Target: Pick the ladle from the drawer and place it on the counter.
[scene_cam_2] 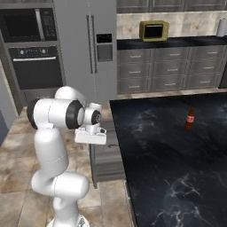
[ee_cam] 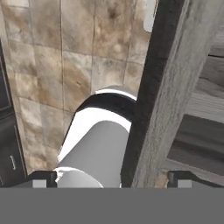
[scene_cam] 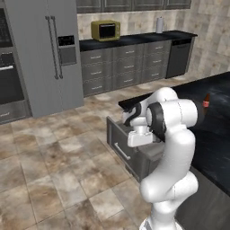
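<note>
On my far left stands the tall grey fridge, and further along the back wall a yellow microwave sits on a narrow black top above dark grey cabinets. Below that, over the tiled floor, the drawer stands pulled out from under the counter, its flat grey front with the slim silver bar handle turned toward the open room.

My hand hangs over the open drawer, pointing downward, and my gripper sits astride the drawer's front wall. In the hand view my fingers stand wide apart, one tip on the floor side of the wall and the other on the inside, over the grey wood-grain bottom. Nothing lies between them.

The ladle is hidden from me: my own arm covers most of the drawer's inside from both base cameras, and the strip of drawer bottom in the hand view shows no utensil I can make out.

To the right, the glossy black counter stretches away, with a small brown bottle with a red label standing upright on it, well apart from the drawer.
</note>
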Controlling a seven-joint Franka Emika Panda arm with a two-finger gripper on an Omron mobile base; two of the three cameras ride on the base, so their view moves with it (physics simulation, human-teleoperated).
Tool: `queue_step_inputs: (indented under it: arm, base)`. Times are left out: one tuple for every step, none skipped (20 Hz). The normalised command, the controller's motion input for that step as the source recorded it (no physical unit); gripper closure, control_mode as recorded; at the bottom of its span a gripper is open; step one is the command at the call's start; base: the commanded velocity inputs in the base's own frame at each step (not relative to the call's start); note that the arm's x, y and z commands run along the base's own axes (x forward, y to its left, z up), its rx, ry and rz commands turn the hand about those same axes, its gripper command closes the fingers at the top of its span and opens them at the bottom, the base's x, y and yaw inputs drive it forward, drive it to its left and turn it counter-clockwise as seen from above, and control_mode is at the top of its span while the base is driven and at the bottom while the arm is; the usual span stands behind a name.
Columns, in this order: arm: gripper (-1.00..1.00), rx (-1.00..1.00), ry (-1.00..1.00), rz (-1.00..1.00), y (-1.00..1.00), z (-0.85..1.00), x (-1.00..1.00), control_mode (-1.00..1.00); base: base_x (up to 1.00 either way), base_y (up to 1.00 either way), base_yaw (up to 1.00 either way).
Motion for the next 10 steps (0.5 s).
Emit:
queue_step_inputs:
  arm:
    - [-1.0, 0.08, 0.0, 0.0, 0.04, -0.79, 0.41, -1.0]
    - [-1.0, 0.1, 0.0, 0.0, 0.07, -0.81, 0.31, -1.0]
    - [-1.0, 0.12, 0.0, 0.0, 0.11, -0.83, 0.24, -1.0]
    - [-1.0, 0.13, 0.0, 0.0, 0.12, -0.84, 0.14, -1.0]
    - [-1.0, 0.14, 0.0, 0.0, 0.09, -0.82, 0.05, -1.0]
    - [-1.0, 0.15, 0.0, 0.0, 0.08, -0.82, 0.0, -1.0]
    - [-1.0, 0.17, 0.0, 0.0, 0.05, -0.79, 0.0, -1.0]
    - [-1.0, 0.21, 0.0, 0.0, 0.0, -0.61, 0.0, -1.0]
    - [-1.0, 0.22, 0.0, 0.0, 0.0, -0.44, 0.0, -1.0]
    - [-1.0, 0.13, 0.02, 0.0, 0.0, -0.64, -0.16, -1.0]
  base:
    - [0.0, 0.0, 0.0]
    - [0.0, 0.0, 0.0]
    - [0.0, 0.0, 0.0]
    - [0.0, 0.0, 0.0]
    - [0.0, 0.0, 0.0]
    - [0.0, 0.0, 0.0]
    - [0.0, 0.0, 0.0]
    - [0.0, 0.0, 0.0]
    - [0.0, 0.0, 0.0]
    - [0.0, 0.0, 0.0]
